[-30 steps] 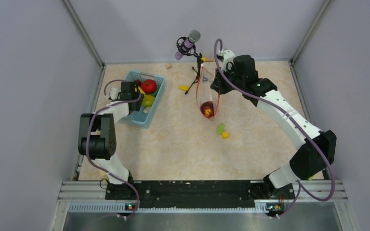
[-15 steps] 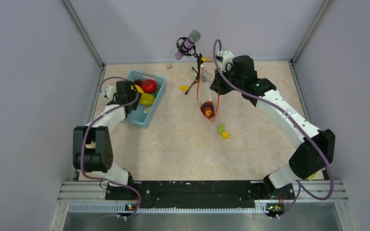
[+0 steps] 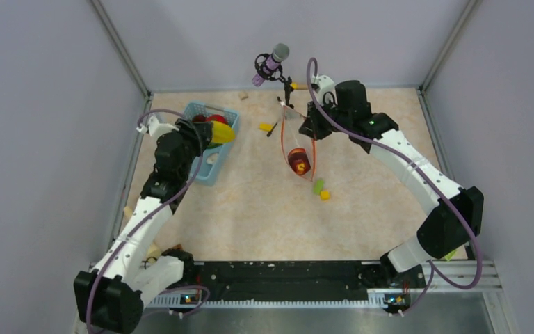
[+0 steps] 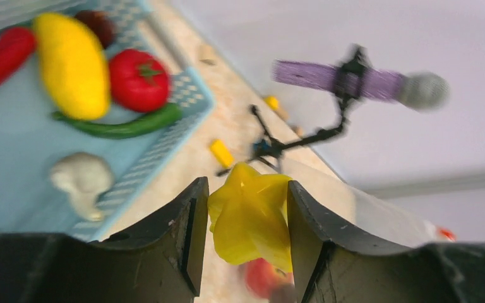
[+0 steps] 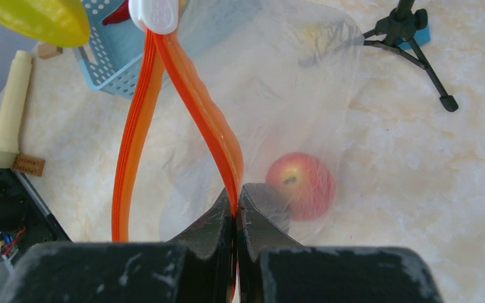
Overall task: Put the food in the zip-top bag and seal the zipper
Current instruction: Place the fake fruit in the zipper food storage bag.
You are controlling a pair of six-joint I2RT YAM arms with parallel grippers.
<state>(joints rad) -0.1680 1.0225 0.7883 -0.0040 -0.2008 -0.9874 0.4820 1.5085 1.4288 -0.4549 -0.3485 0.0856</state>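
Your left claw (image 4: 246,188) grips the yellow fruit (image 4: 252,230); your right claw (image 5: 235,197) pinches the zipper (image 5: 197,110), holding the bag (image 5: 303,82) open. Release only above its mouth.

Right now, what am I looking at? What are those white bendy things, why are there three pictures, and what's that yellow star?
Those are two robot arms, the left arm and the right arm, bolted to a table. One picture looks down from above. The other two come from little cameras on each wrist, so you see the fingers up close. The left fingers pinch a yellow toy star fruit near a blue basket holding more toy food, like a tomato. The right fingers are shut on the orange zipper of a clear bag with a red toy fruit inside. A microphone and small blocks stand nearby.
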